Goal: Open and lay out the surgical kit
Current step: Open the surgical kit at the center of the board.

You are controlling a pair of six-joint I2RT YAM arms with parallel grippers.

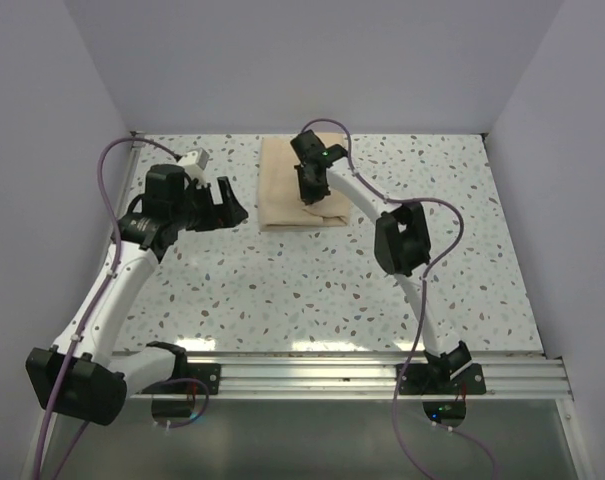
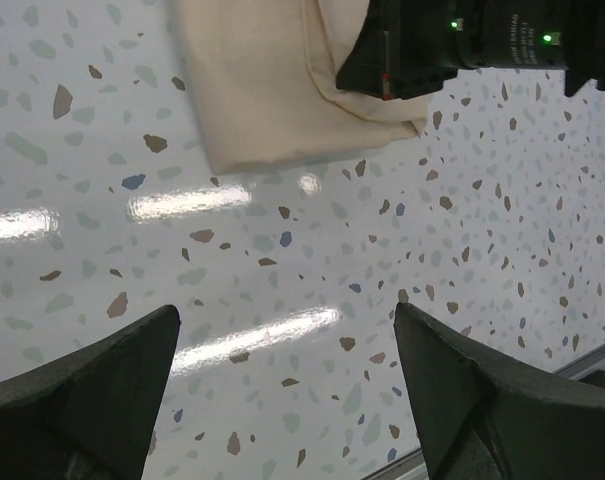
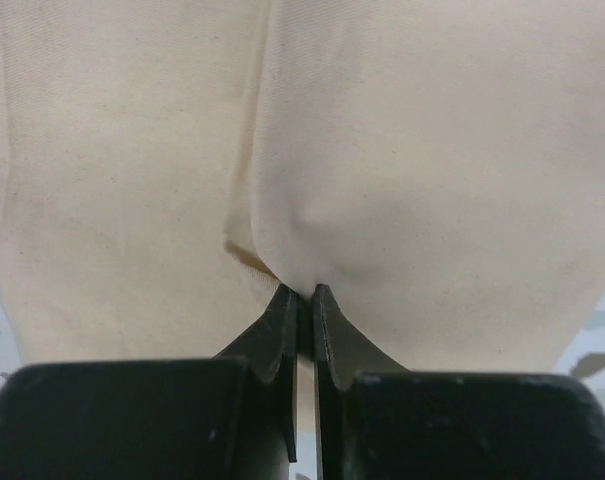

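Note:
The beige cloth wrap [image 1: 282, 185] lies folded at the back middle of the table. It also shows in the left wrist view [image 2: 262, 90] and fills the right wrist view [image 3: 402, 150]. My right gripper [image 1: 307, 192] is over the wrap, shut on a pinched fold of its top flap [image 3: 304, 290]. My left gripper [image 1: 234, 205] is open and empty, just left of the wrap, above the bare tabletop [image 2: 282, 330]. The steel tray and the instruments are hidden.
The speckled table [image 1: 312, 290] is bounded by white walls at the back and sides. A metal rail [image 1: 332, 375] with both arm bases runs along the near edge. The right arm's wrist [image 2: 482, 40] hangs over the wrap's back right part.

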